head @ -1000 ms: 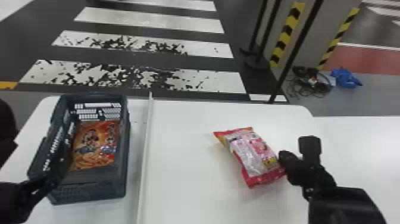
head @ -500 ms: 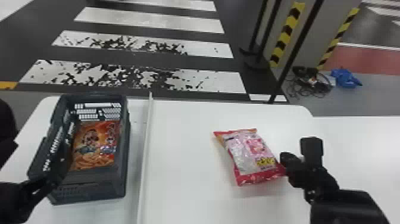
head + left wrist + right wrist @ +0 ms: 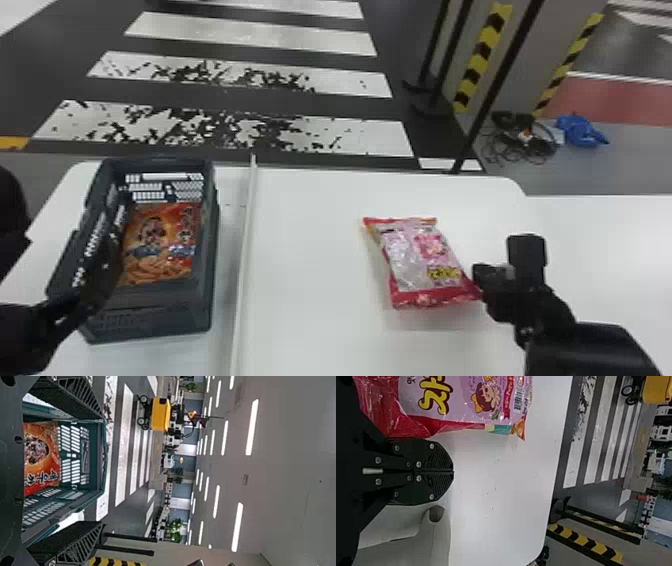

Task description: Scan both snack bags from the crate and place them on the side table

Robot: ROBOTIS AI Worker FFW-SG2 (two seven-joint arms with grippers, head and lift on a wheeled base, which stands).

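The crate (image 3: 150, 320) is dark grey; the snack bag inside (image 3: 160, 240) is orange and red; the other snack bag (image 3: 407, 260) is pale pink, edged red, with yellow lettering; the table (image 3: 315, 280) is white; the floor (image 3: 150, 93) is dark with white stripes; a post strip (image 3: 482, 55) has yellow-and-black chevrons.

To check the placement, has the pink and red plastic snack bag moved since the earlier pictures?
Yes, slightly: the bag has turned, its near left corner swinging left toward the long white divider strip.
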